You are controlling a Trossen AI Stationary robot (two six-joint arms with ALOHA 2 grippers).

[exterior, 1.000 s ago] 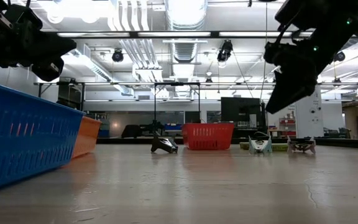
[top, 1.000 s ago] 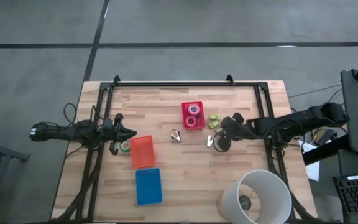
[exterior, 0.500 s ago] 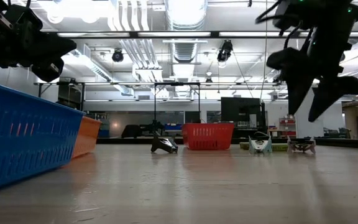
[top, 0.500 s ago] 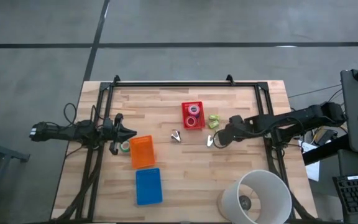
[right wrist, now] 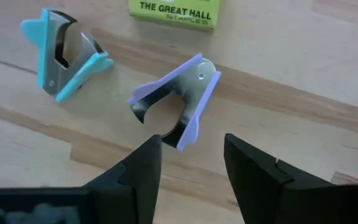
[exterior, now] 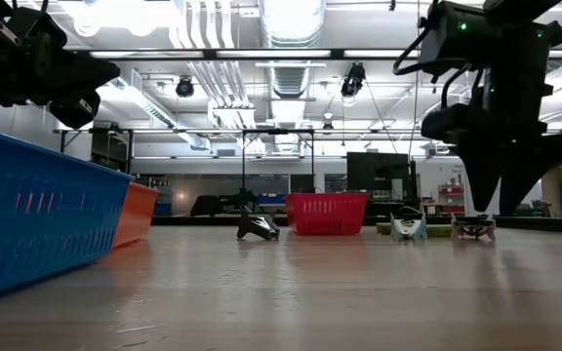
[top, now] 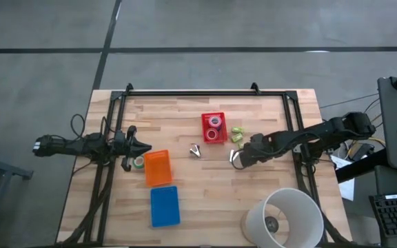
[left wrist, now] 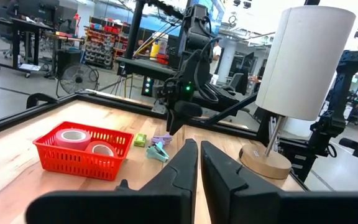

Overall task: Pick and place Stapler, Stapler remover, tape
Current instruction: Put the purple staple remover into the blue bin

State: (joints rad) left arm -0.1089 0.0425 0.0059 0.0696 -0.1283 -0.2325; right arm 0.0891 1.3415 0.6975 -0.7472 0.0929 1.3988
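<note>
The right gripper (right wrist: 188,163), fingers spread, hovers just above the purple staple remover (right wrist: 178,99) lying mid-counter toward the right edge; the grasp seems in hand. Next it likely must descend and clench. The left gripper (left wrist: 197,163) waits clenched, empty, near the left edge.

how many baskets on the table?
3: red basket mid-table, orange basket to its left, blue basket next to the orange one. None seem hidden.

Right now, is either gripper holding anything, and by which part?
Nothing is held. The right gripper hangs open just above the purple staple remover, not touching it. The left gripper is shut and empty.
</note>
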